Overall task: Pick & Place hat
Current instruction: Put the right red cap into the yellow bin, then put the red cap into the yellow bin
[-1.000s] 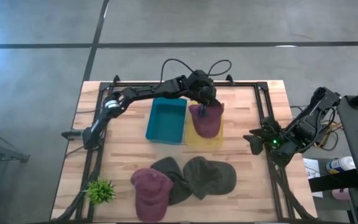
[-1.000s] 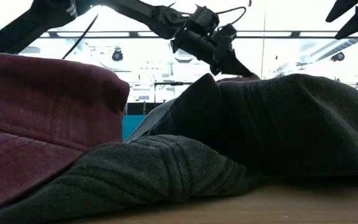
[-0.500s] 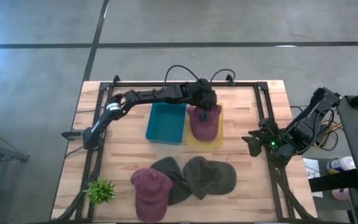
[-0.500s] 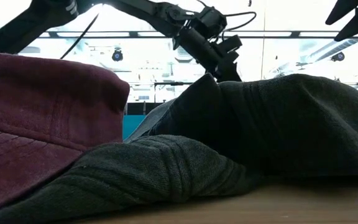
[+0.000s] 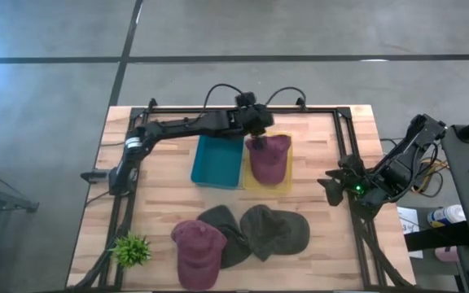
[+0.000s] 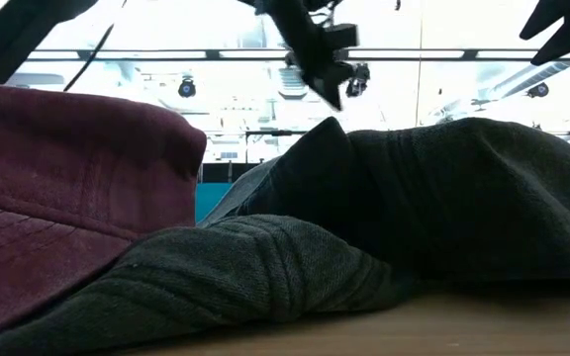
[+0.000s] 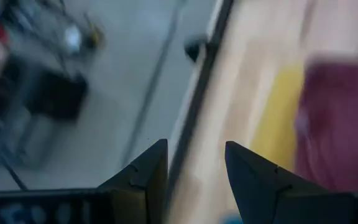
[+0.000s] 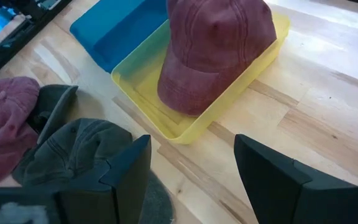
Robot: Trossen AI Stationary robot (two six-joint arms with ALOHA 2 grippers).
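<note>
Hat placed: maroon washed-cotton cap (image 5: pixel 269 158) lies inside the shallow yellow plastic tray (image 8: pixel 178 127), crown up, filling most of it.
Left gripper (image 5: pixel 255 137): hovers at the tray's far edge, just beside the cap, fingers apart with nothing between them.
Right gripper (image 8: pixel 191 171): parked above the table's right side, well apart from the tray, fingers spread and empty.
Waiting hats: second maroon cap (image 5: pixel 197 247) and two dark green caps (image 5: pixel 253 232) overlap near the table's front edge, well apart from the tray.
Handling, my read: light, floppy cloth; crown collapses under a pinch, brim stiffer.
Best hold: probably brim edge or a crown fold.
</note>
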